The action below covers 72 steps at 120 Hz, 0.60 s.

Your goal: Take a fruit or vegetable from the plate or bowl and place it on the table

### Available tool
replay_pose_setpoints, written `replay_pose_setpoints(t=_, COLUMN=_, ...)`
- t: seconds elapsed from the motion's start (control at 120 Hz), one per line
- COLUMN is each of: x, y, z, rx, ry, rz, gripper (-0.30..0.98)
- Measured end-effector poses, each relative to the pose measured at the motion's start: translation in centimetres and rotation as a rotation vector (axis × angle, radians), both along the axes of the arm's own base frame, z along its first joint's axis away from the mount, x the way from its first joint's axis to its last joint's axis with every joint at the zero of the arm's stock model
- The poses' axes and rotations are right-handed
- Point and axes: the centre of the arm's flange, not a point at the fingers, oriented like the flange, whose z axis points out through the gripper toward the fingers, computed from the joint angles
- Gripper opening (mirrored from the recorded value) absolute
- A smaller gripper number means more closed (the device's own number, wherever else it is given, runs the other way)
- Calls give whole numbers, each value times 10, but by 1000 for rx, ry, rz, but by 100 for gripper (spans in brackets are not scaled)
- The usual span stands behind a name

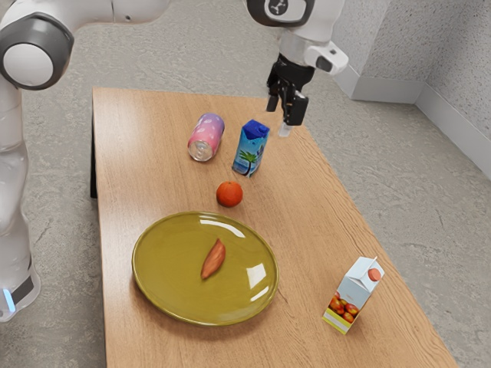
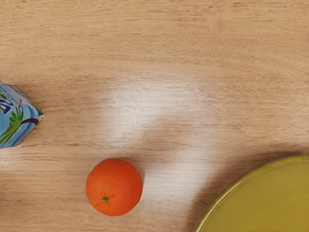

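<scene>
So our gripper (image 1: 282, 115) is up above the table (image 1: 299, 230), fingers spread apart with nothing between them. The thing we're after, a reddish-brown sweet potato or something shaped a lot like one (image 1: 214, 259), is lying on the big olive-green plate (image 1: 165, 264), a bit off the middle, with bare plate all around it.

As for clutter: an orange (image 1: 229, 194) sits on the table just beside the plate, between it and a blue drink carton (image 1: 251, 149). That carton is standing up close to the orange, and a pink and purple can (image 1: 205, 138) lies on its side next to it, end towards the exterior view camera. Over past the plate's other side, near the table edge, there's a white carton (image 1: 355, 294), well apart from the rest. Nothing is sitting on top of the veg or leaning on it, so the tall stuff is all off the plate.

Labels, for the curious: the blue carton has a palm tree and some lettering, but it's cut off in the wrist view and we can't make out a brand. The white one has round red-orange fruit printed above a yellow band, plus an orange-red cap. The can has pale blotches, no name we can read.
</scene>
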Motion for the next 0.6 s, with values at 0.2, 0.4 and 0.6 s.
replay_pose_setpoints(t=0.2, x=7, y=5, z=5, rx=-4, ry=-63, rz=18, gripper=69)
replay_pose_setpoints(t=0.4, x=4, y=9, z=31, rx=-42, ry=-129, rz=115, gripper=69)
replay_pose_setpoints(t=0.6, x=-1, y=-43, z=20, rx=-54, ry=-68, rz=373, gripper=68)
